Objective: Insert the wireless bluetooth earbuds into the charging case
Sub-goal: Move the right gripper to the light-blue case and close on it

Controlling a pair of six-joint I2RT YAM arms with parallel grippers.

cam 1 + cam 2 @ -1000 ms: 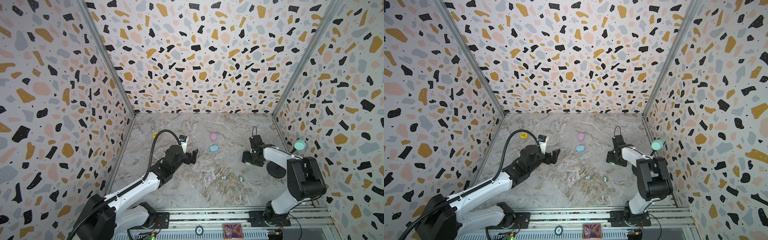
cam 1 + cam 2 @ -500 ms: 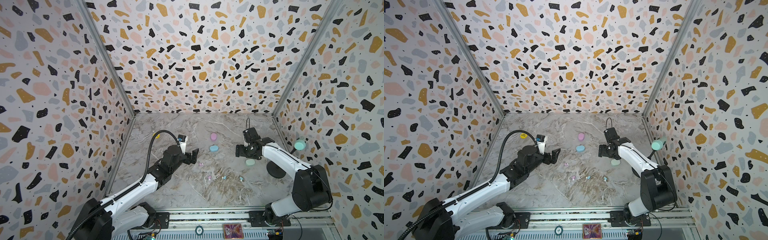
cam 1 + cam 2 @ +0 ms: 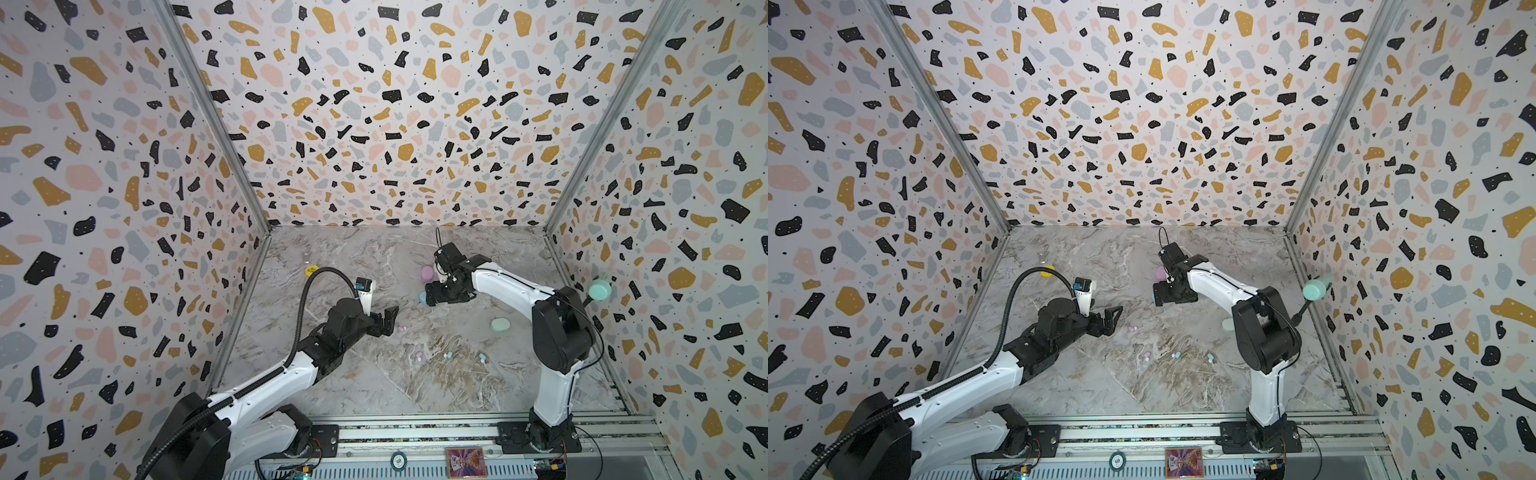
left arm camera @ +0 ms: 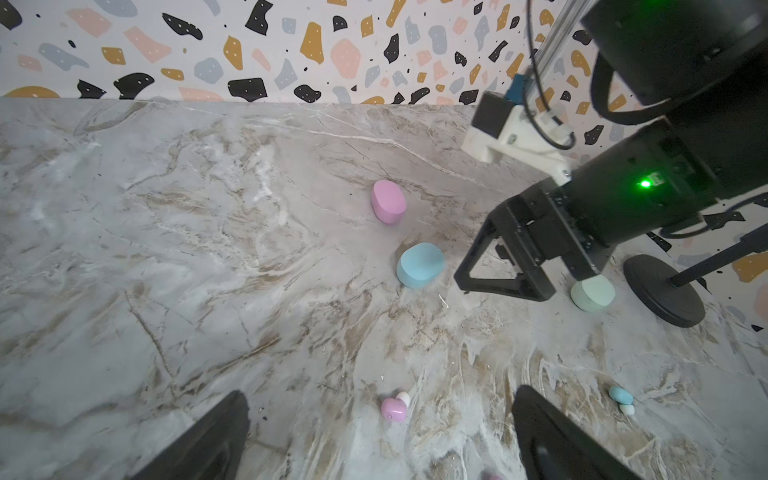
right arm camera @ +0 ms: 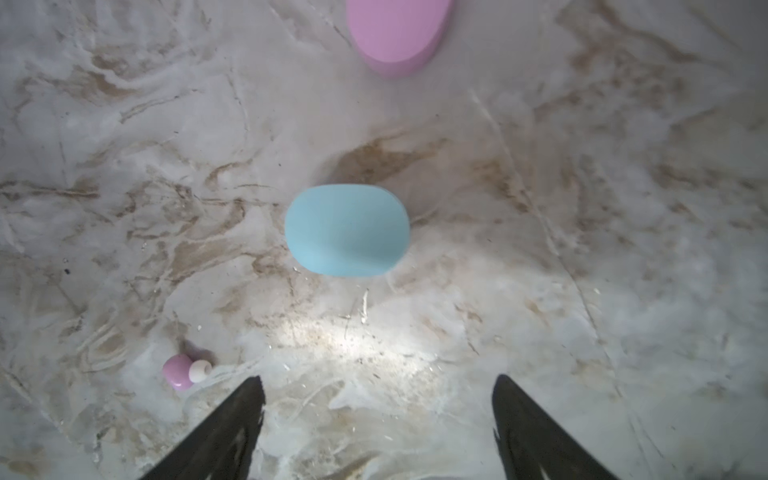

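Earbuds point(image 3: 419, 355) are seen scattered on the marbled tabletop point(image 3: 374, 386), enclosed by terrazzo-patterned walls point(image 3: 395, 124); the left gripper point(image 3: 392, 321) and right gripper point(image 3: 429, 296) are held with jaws spread, empty.

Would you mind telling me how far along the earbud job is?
Done: nothing; the earbuds lie loose on the table. In hand: nothing; left gripper and right gripper are open, the right by the shut blue case. Left: open a case and seat every bud.

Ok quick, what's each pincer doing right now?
Left pincer: open, holding nothing.
Right pincer: open, holding nothing.
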